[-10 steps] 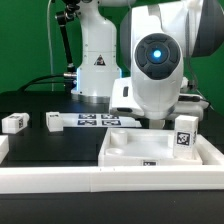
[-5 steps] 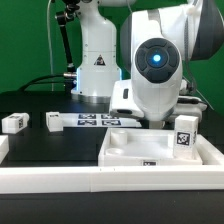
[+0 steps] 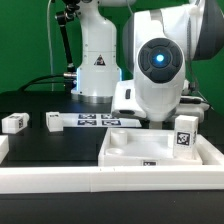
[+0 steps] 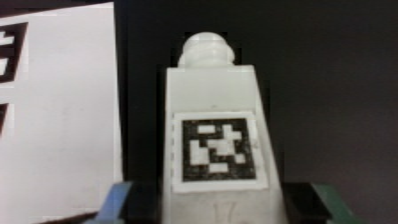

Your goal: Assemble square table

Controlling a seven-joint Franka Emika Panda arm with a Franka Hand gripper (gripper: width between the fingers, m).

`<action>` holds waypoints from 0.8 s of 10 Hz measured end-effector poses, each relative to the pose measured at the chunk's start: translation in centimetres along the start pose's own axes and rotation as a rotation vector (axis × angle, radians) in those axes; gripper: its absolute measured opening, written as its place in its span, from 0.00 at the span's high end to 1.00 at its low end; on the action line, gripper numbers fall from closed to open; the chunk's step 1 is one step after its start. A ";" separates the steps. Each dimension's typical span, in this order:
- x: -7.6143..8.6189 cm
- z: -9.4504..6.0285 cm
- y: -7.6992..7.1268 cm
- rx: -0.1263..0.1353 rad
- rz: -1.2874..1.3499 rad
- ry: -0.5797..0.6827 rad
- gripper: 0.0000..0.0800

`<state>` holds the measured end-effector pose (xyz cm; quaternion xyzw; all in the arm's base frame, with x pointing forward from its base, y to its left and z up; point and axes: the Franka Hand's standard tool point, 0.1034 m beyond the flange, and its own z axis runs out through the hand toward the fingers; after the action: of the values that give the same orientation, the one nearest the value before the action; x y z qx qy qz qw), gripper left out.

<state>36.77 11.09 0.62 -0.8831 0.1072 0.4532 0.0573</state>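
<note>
In the wrist view a white leg [image 4: 217, 120] with a black-and-white tag lies on the black table, its rounded tip pointing away. My gripper [image 4: 219, 208] is shut on its near end, one finger [image 4: 121, 203] on each side with dark pads against it. In the exterior view the arm's wrist body [image 3: 158, 70] hides part of the gripper and this leg. The square table top [image 3: 130, 152] lies at the front right. One leg [image 3: 186, 133] stands upright on its right side. Two more legs [image 3: 14, 123] [image 3: 53, 121] lie at the left.
The marker board [image 3: 95, 121] lies mid-table behind the table top. A long white rail [image 3: 60, 181] runs along the front edge. Beside the held leg is a white tagged surface [image 4: 63, 110]; I cannot tell which board it is.
The arm's white wrist body has edged slightly toward the exterior view's right. The parts on the table have not moved.
</note>
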 end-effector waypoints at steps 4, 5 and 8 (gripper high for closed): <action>-0.4 -3.0 1.2 0.019 -0.055 0.012 0.64; -0.7 -4.7 1.9 0.034 -0.073 0.019 0.64; -0.9 -8.3 2.7 0.039 -0.081 0.073 0.64</action>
<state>42.13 6.95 6.13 -0.9013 0.0823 0.4159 0.0889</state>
